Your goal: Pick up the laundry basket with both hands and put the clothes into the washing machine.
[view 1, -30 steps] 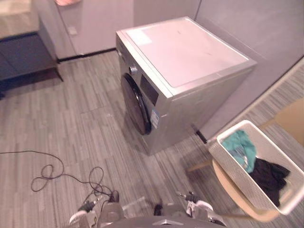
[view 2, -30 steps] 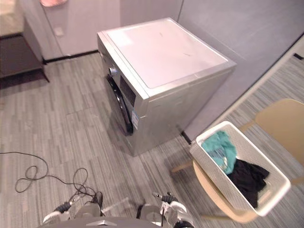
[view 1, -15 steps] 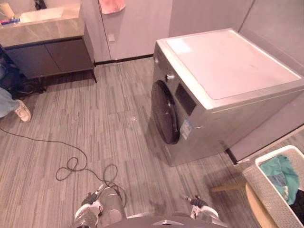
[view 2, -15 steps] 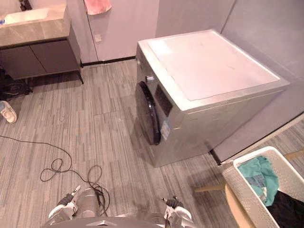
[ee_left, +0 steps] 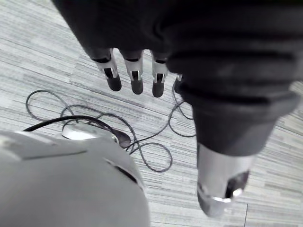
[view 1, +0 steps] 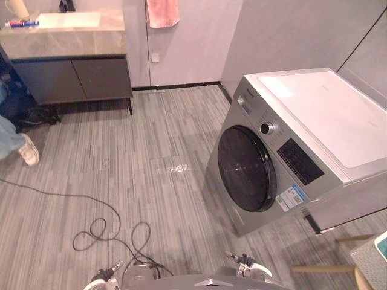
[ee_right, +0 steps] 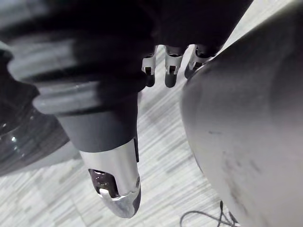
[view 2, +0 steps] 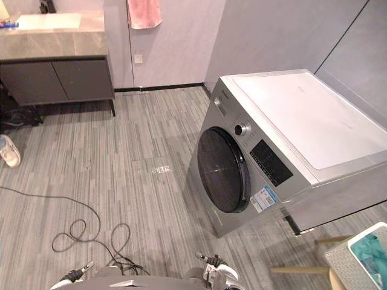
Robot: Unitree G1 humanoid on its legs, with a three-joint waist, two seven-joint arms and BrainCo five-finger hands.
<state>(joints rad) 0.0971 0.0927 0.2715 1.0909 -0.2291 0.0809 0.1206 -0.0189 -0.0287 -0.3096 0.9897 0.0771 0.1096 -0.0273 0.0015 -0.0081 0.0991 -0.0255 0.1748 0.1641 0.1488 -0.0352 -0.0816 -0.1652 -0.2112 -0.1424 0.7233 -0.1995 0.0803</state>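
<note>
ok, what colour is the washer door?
Door is black, on a silver washer; best in the left eye view.

Silver washing machine, door shut; white basket nearby.

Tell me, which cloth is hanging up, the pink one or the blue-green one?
The pink towel hangs up high beside the sink counter; the blue-green cloth lies down in the white basket.

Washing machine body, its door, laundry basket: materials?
Washing machine body: probably silver-grey painted metal, soft satin sheen. Door: dark glossy glass or plastic, faint reflections. Laundry basket: likely white plastic, judging by its fine perforated wall.
</note>
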